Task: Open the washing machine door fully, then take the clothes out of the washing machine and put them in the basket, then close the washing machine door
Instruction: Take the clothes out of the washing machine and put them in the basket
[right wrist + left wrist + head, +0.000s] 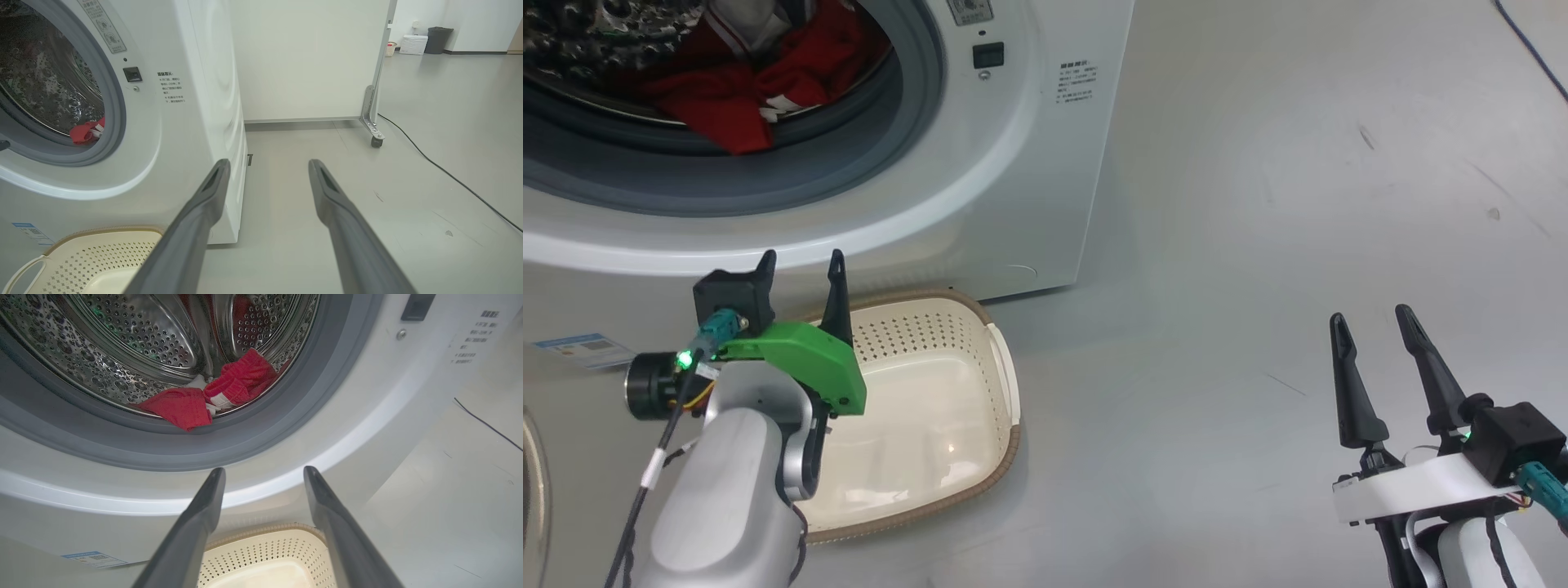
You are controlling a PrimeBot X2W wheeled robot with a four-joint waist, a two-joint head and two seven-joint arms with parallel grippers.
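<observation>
The white washing machine (1029, 163) has its drum mouth uncovered, and only an edge of the open washing machine door is in view. Red clothes (743, 90) with white bands lie at the drum's front lip, also seen in the left wrist view (229, 388) and the right wrist view (86, 130). The cream basket (1005, 384) sits empty on the floor against the machine's front. My left gripper (800, 260) hangs open above the basket's far-left part, fingers pointing at the machine's lower front (263, 469). My right gripper (1370, 317) is open over bare floor to the right (267, 161).
A blue label (584, 349) is stuck low on the machine's front. Grey floor spreads to the right of the machine. A white partition panel (310, 61) on a caster (376, 141) stands behind, and a black cable (449, 175) runs across the floor.
</observation>
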